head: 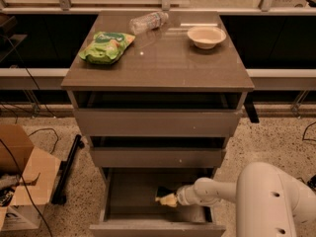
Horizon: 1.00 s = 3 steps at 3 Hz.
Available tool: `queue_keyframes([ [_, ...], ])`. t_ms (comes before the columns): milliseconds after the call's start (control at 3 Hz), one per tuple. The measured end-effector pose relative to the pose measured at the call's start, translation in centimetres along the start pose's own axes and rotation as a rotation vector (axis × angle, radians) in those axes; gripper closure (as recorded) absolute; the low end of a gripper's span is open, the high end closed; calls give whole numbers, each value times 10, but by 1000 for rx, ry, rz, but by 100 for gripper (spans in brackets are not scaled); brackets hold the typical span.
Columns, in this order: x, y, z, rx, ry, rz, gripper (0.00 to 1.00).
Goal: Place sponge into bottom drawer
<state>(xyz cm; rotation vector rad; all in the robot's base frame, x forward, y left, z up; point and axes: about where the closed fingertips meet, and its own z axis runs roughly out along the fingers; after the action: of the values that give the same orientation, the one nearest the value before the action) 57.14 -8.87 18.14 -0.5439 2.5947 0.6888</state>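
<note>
Reaches in from the right with the gripper (170,198), low inside the pulled-out bottom drawer (131,194). Holds the sponge (164,197) between the jaws, which are starting to open, though hard to make out in the drawer's shadow. Yellow foam poking leftward past the jaw tips, dark layer uppermost. Just beneath the jaws, bare drawer floor. Above the jaws, two shallower drawers, each slightly open. Higher still, on the cabinet top (163,65): green snack bag (106,47) up and left, plastic bottle (148,21) lying almost straight above, bowl (206,36) up and right.
</note>
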Motion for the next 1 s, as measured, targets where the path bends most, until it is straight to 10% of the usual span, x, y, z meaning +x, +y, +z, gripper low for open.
queue_keyframes([
  [1000, 14, 6, 30, 11, 14, 41, 15],
])
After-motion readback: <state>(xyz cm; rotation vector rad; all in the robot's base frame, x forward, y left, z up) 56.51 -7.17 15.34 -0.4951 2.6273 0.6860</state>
